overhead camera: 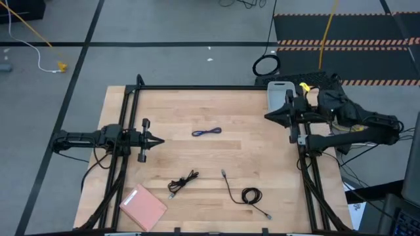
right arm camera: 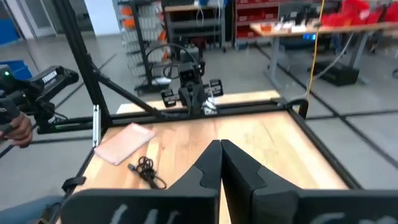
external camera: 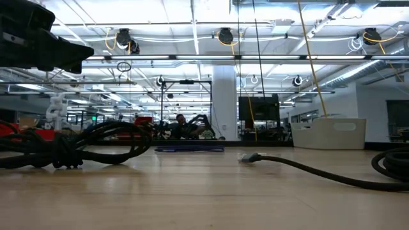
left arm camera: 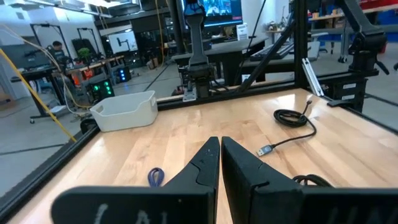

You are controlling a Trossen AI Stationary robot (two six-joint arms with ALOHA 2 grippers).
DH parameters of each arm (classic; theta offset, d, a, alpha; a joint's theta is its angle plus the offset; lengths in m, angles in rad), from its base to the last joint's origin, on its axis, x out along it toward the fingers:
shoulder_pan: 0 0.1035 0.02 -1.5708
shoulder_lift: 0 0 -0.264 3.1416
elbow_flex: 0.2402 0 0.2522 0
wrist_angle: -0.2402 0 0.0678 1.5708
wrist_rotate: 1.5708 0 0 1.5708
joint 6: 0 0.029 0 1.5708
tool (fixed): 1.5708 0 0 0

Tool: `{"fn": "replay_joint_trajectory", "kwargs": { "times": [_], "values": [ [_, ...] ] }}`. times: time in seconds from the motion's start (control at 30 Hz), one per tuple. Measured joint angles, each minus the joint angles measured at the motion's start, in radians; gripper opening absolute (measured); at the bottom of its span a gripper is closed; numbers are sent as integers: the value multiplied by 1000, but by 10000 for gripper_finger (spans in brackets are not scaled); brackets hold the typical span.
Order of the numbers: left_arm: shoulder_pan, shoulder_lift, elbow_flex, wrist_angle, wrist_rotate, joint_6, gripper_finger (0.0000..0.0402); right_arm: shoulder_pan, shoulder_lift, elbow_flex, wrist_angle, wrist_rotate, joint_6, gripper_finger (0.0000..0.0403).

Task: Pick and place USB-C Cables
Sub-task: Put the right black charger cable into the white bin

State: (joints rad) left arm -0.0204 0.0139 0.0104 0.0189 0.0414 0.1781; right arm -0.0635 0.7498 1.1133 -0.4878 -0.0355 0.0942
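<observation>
USB-C Cables (overhead camera: 206, 132) lie apart on wooden table (overhead camera: 249, 151)

Robotics lab, parts shelving (right arm camera: 205, 18), workbenches (right arm camera: 298, 28), ceiling cable reels (external camera: 225, 36)

A wooden table (overhead camera: 262, 151) carries a blue cable (overhead camera: 206, 132) at centre, a bundled black cable (overhead camera: 183, 181) and coiled black cable (overhead camera: 250, 195) lower down, a pink pad (overhead camera: 143, 206) lower left, and a white bin (overhead camera: 278, 94) upper right.

Open tabletop (overhead camera: 262, 157) around scattered cables (overhead camera: 251, 195)
</observation>
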Motion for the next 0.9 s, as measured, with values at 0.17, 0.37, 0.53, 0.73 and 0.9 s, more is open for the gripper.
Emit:
{"fn": "replay_joint_trajectory", "kwargs": {
  "times": [0.17,0.37,0.53,0.73,0.9],
  "values": [
    [0,0,0,0,0,-18,21,0,77,116,-87,-52,26,0],
    [0,0,0,0,0,-87,21,0,148,222,-192,-74,75,0],
    [0,0,0,0,0,-112,21,0,205,301,-291,-73,104,0],
    [0,1,5,63,-89,-167,21,0,248,314,-320,-73,103,0],
    [-2,59,175,44,-94,-185,21,0,260,314,-298,-71,62,0]
  ]
}}
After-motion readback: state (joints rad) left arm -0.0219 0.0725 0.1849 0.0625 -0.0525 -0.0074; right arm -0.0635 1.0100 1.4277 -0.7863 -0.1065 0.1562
